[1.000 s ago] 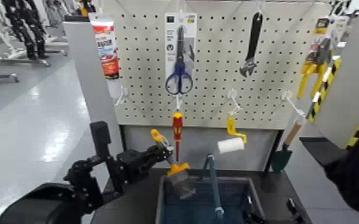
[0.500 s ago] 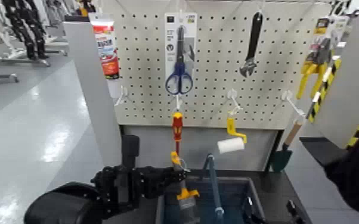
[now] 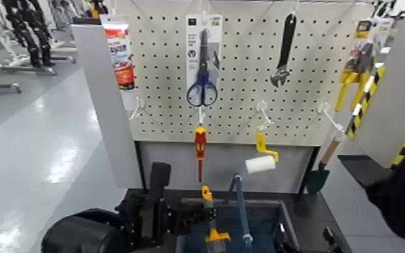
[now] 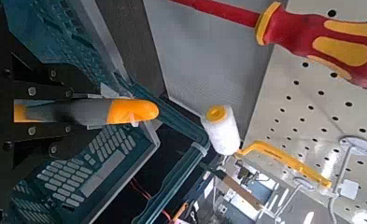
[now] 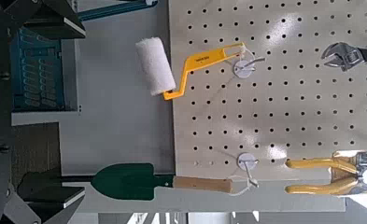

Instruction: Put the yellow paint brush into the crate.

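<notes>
The yellow paint brush (image 3: 208,198) hangs upright, orange-yellow handle up and yellow ferrule low, inside the near left part of the blue-grey crate (image 3: 264,226). My left gripper (image 3: 200,215) reaches in from the left and is shut on the handle. In the left wrist view the handle (image 4: 125,112) pokes out from between the dark fingers (image 4: 41,91), above the crate's ribbed wall (image 4: 83,173). The bristles are cut off at the picture's lower edge. My right gripper (image 5: 21,107) is low at the right, open and holding nothing, facing the pegboard.
The crate's blue swing handle (image 3: 240,202) stands up just right of the brush. On the pegboard behind hang a red-and-yellow screwdriver (image 3: 200,145), a yellow-handled white roller (image 3: 261,161), scissors (image 3: 202,81), a wrench (image 3: 284,50) and a green trowel (image 3: 319,176).
My left arm has swung right and down. The brush went from tilted beside the crate's left edge to upright and lower, inside the crate.
</notes>
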Robot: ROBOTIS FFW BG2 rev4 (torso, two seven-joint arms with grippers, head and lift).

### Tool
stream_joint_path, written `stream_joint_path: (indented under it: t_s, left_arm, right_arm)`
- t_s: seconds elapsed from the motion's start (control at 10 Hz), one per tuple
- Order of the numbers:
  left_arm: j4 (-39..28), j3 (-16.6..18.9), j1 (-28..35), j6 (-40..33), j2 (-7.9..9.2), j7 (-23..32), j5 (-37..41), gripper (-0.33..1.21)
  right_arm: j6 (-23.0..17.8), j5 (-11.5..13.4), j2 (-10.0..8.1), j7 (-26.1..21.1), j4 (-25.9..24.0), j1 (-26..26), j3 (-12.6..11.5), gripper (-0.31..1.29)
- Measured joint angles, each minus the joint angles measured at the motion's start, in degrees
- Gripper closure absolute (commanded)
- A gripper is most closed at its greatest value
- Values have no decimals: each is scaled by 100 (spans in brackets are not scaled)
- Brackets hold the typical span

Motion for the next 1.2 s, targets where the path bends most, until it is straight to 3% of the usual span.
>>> stream_joint_path:
  t_s: [0.2,0.3,0.5,0.8,1.1,1.2]
  left_arm:
    - [1,43,-10,-10,-3,-151,-66,13]
    - [-8,101,5,-31,-3,-231,-122,1]
    - [-170,230,28,-49,-10,-311,-351,1]
    - [-935,521,158,-89,-6,-169,-1096,1]
    - [-1874,846,515,-249,14,289,-1746,1]
    - [-2038,920,756,-645,27,721,-1767,1]
  right_arm:
    - [-14,-5,8,0,8,0,0,12]
    - [-16,-5,9,0,9,0,0,12]
    - [-16,-8,9,0,9,0,0,12]
    - [-15,-13,9,0,9,0,8,12]
    - [-14,-19,9,0,8,0,9,12]
    - [-15,-12,9,0,0,0,7,12]
